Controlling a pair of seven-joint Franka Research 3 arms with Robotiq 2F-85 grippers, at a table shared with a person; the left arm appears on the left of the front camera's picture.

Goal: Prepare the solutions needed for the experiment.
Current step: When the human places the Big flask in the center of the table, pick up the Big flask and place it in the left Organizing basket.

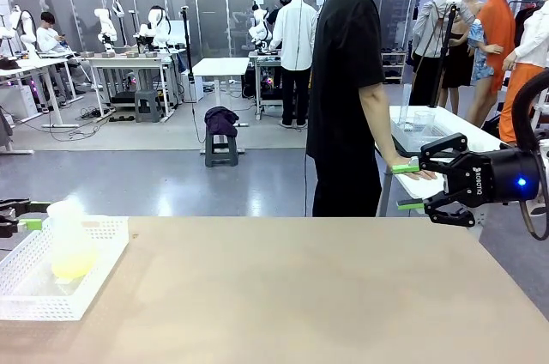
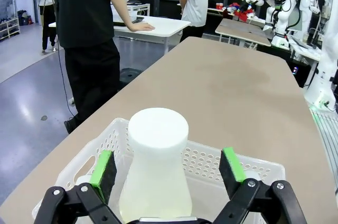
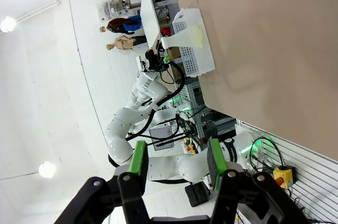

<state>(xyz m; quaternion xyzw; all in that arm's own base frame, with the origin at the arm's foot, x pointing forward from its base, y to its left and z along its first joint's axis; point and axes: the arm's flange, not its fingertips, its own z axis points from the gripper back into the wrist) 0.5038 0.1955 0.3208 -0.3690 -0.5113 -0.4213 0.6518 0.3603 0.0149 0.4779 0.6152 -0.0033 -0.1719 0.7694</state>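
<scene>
**Front view: flask standing in the basket, both grippers holding nothing**

Front view is showing a smooth tan table with a white perforated plastic basket sitting at about 9 o'clock on its surface. A translucent conical flask is standing upright inside it, wide at the base and narrowing to a neck. The solutions are lying as a shallow, clear yellow-green layer at the bottom of that flask.

The left gripper is reaching in from 9 o'clock, its jaws spread wide. In the left wrist view its green pads are flanking the flask on either side without touching it, and a white round cap, matte and cylindrical, is topping the neck. The basket's lattice wall of small round holes is rising behind the flask.

The right gripper is hanging in the air at about 3 o'clock, off the table's far edge, fingers pointing toward 9 o'clock. Its jaws are standing partly apart and empty. The right wrist view shows the same gap between its green pads.

A person in a black shirt is standing beyond the table at 12 o'clock, one hand resting flat on a white side table.
</scene>
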